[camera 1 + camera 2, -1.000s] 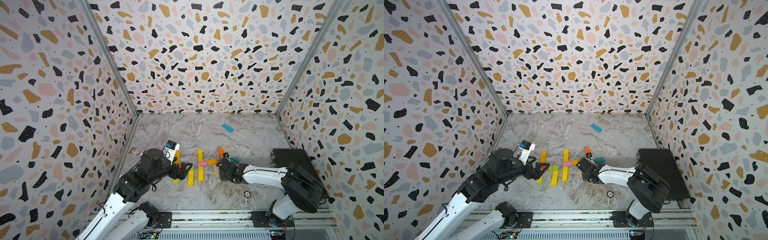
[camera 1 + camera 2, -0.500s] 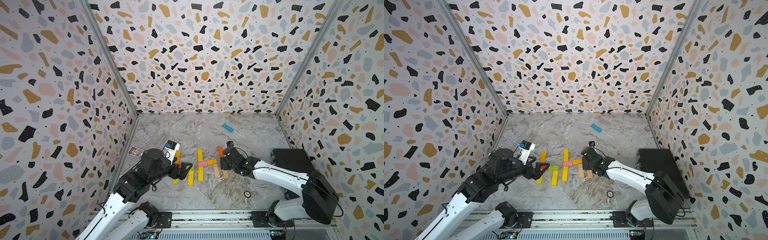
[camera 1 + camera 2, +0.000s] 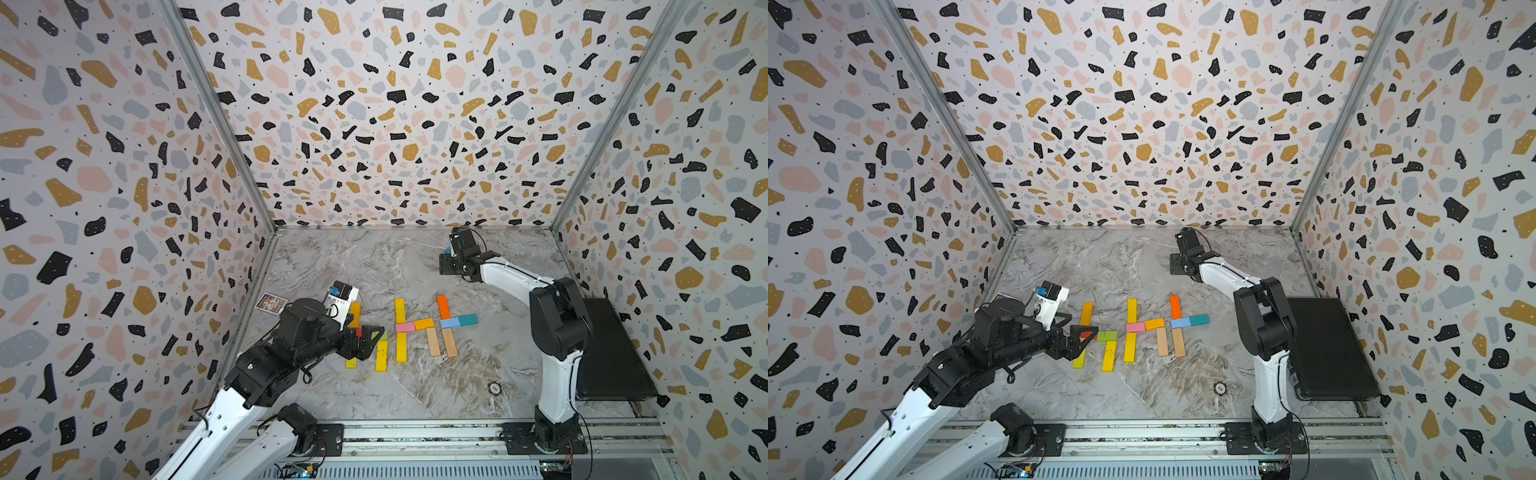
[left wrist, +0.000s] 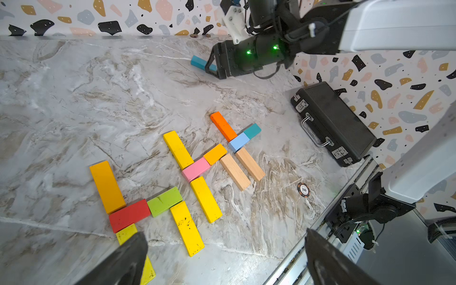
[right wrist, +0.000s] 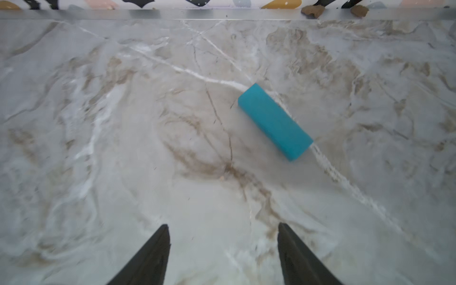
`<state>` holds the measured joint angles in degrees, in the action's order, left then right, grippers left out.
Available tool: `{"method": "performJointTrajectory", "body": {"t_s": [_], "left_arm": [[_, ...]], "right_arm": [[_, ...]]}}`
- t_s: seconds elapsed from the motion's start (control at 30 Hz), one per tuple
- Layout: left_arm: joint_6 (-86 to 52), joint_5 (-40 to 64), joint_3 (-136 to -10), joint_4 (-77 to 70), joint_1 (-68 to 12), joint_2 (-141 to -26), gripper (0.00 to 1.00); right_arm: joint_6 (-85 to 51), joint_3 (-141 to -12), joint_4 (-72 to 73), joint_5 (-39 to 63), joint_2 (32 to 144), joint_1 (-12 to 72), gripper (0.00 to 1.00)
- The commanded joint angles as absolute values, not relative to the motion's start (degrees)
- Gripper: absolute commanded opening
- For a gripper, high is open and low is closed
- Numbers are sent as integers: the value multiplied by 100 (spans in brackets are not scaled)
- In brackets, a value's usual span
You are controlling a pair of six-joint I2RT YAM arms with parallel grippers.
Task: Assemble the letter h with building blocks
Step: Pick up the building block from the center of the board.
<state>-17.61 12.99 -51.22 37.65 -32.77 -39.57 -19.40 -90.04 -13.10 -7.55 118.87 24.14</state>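
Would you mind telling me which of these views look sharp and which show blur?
Right wrist view: the loose teal block and the table look soft and smeared. Left wrist view: the building blocks are crisp, but the fingers of the left gripper are out of focus. In both top views: sharp, evenly lit, no glare.

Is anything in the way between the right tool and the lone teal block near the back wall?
Nothing visible. The teal block lies alone on the table ahead of the open right tool, with no other item between them.
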Motion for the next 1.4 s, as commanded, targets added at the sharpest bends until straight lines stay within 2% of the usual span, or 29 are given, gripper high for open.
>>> {"method": "performJointTrajectory", "body": {"t_s": [0.0, 0.23, 0.5, 0.67, 0.93, 1.1, 1.23, 1.37], "left_arm": [[-1733, 1274, -5049, 3645, -3252, -3924, 99], [-1713, 1273, -5060, 3653, -3252, -4051, 99], [-1689, 1232, -5063, 3663, -3252, -4122, 99], [-1685, 1222, -5077, 3674, -3252, -4158, 99], [-1679, 1265, -5071, 3665, -3243, -4144, 99], [-1705, 1335, -5063, 3639, -3236, -4131, 99], [-1709, 1345, -5063, 3639, -3242, -4130, 99], [-1713, 1319, -5058, 3643, -3236, -4114, 99]], "right_arm": [[-1524, -9678, -1728, -584, 12164, 2105, 72], [-1401, -10936, -2214, -59, 13205, 1623, 73], [-1023, -12296, -2882, 432, 14128, 1547, 73], [-1108, -12668, -3129, 862, 14356, 1547, 70], [-1223, -12748, -3572, 306, 14468, 1632, 55], [-944, -12936, -4037, -386, 14615, 1836, 52], [-860, -12781, -4029, -424, 14540, 1932, 39], [-848, -11965, -3265, -295, 13949, 2022, 29]]}}
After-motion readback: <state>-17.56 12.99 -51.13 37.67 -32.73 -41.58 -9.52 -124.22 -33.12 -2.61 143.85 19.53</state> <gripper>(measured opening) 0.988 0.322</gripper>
